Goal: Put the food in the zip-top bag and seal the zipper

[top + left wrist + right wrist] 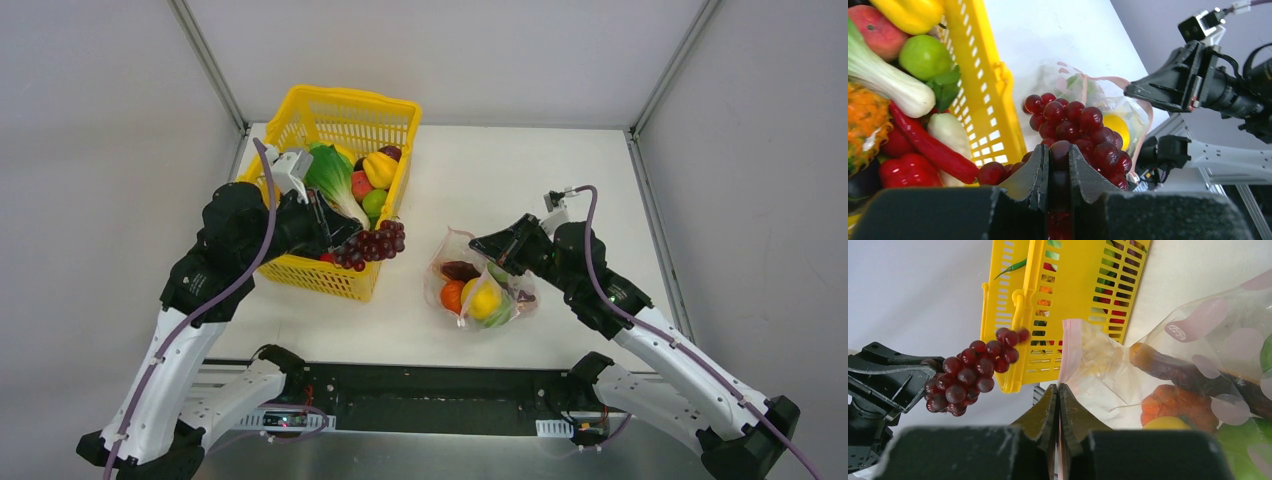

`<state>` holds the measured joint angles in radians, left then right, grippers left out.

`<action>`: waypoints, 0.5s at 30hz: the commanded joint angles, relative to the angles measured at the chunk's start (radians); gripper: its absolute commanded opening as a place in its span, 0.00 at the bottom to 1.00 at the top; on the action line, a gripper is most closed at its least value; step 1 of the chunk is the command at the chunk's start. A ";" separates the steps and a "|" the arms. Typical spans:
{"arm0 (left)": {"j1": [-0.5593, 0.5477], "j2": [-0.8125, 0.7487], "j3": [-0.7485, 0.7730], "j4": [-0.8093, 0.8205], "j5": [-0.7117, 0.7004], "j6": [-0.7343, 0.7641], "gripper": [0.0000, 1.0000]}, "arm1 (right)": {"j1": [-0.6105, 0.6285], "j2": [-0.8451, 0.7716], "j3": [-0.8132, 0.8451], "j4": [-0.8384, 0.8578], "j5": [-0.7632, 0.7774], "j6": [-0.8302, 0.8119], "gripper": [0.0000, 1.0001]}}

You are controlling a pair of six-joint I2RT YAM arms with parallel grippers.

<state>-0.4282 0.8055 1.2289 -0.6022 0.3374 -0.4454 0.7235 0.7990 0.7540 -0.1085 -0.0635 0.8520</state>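
Left gripper (1059, 155) gripped the grapes (1078, 130); right gripper (1058, 392) pinched the zip-top bag (1108, 365) mouth. We judged a carry right, clearing the basket (310, 272) wall, best.

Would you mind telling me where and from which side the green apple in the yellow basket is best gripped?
Probably from above, closing across its rounded middle. The green apple sits in the yellow basket, hemmed by the peach, the yellow pepper and the basket wall, so only its top looks open. The left hand is shut on the grapes.
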 commanded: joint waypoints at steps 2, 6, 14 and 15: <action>-0.084 0.000 0.018 0.082 0.014 -0.020 0.00 | -0.002 -0.001 0.038 0.059 -0.003 -0.005 0.06; -0.165 0.011 0.013 0.103 -0.019 -0.029 0.00 | -0.002 0.001 0.038 0.058 -0.002 -0.004 0.06; -0.275 0.024 -0.025 0.152 -0.052 -0.059 0.00 | -0.002 -0.003 0.039 0.056 0.012 -0.003 0.06; -0.286 0.026 -0.028 0.160 -0.054 -0.063 0.00 | -0.002 -0.004 0.039 0.056 0.016 -0.003 0.06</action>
<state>-0.6804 0.8326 1.2140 -0.5411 0.3088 -0.4717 0.7235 0.7998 0.7544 -0.1081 -0.0643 0.8520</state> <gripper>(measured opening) 0.121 0.056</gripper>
